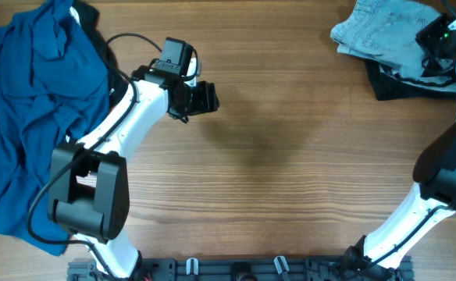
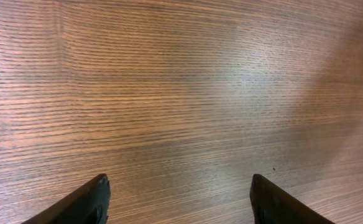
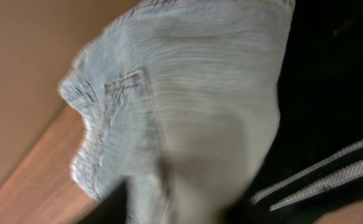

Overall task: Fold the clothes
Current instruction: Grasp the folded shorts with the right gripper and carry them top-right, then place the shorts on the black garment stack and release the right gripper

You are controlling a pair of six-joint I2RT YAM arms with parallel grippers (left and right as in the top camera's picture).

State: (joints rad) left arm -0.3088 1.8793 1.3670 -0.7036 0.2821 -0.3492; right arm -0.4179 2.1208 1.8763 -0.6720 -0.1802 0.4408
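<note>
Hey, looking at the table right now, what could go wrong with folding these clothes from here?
The light denim piece lies on a black garment, and the right gripper is right at that pile, so it might pinch both layers. The blue garment is crumpled against the left arm, where it could snag as the arm moves. The right wrist view is blurred, so that grip is hard to judge.
</note>
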